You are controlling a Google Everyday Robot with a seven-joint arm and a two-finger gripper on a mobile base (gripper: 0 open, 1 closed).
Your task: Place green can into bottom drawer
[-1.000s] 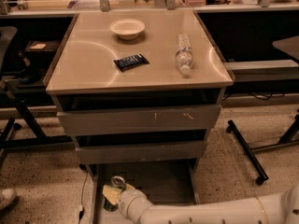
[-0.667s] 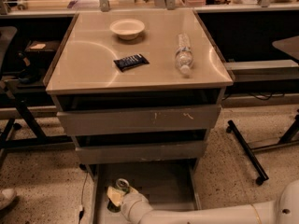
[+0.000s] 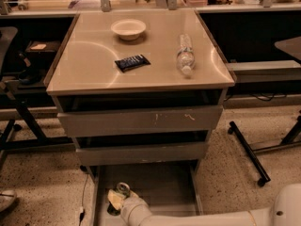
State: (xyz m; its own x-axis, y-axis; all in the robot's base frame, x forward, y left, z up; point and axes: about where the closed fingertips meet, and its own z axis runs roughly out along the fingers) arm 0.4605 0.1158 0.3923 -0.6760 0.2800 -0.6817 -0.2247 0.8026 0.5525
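Observation:
The bottom drawer is pulled out at the foot of the cabinet, showing its flat grey floor and low side walls. Over its front left corner my gripper reaches in from the lower right on a white arm. Its pale fingers are shut on the green can. The can stands upright with its silver top facing up. Most of its body is hidden by the fingers and the wrist. Whether the can rests on the drawer floor I cannot tell.
Two upper grey drawers sit slightly ajar above. On the cabinet top lie a white bowl, a dark snack packet and a clear water bottle. Black stand legs cross the floor at right, and a chair base stands at left.
The arm has moved slightly right and lower over the bottom drawer, carrying the can along with it. Nothing on the cabinet top has moved.

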